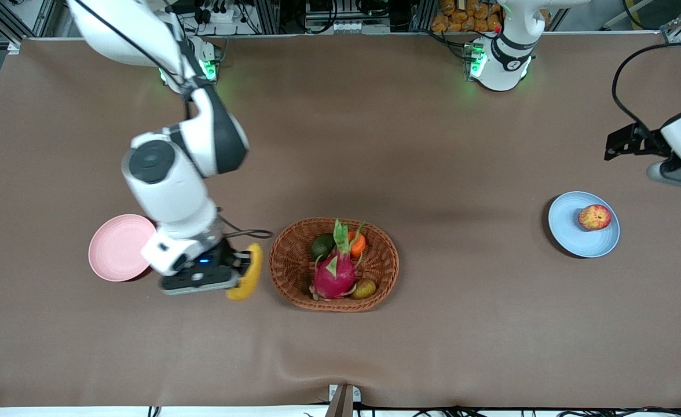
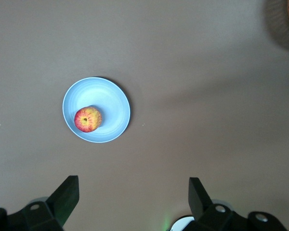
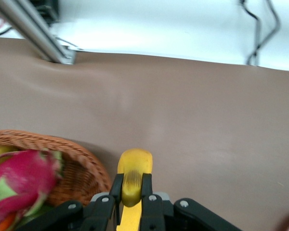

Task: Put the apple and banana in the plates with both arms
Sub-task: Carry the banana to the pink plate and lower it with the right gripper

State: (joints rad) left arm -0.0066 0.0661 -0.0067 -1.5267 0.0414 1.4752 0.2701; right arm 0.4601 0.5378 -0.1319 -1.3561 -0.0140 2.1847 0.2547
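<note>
Banana (image 1: 247, 277) transport is the step in hand: the right gripper (image 1: 237, 272) has its fingers clamped on the yellow fruit, carried over the brown table (image 1: 433, 347) between the pink plate (image 1: 117, 246) and the woven basket (image 1: 300, 278). The apple (image 1: 594, 217) already rests in the blue plate (image 1: 572, 237) near the table's edge at the left arm's end. The left gripper (image 2: 132, 197) waits high above that plate, fingers spread wide and empty. Judging from this, the next move calls for swinging the banana across to over the pink plate, lowering it, and releasing so it lies within the rim rather than overhanging it.
</note>
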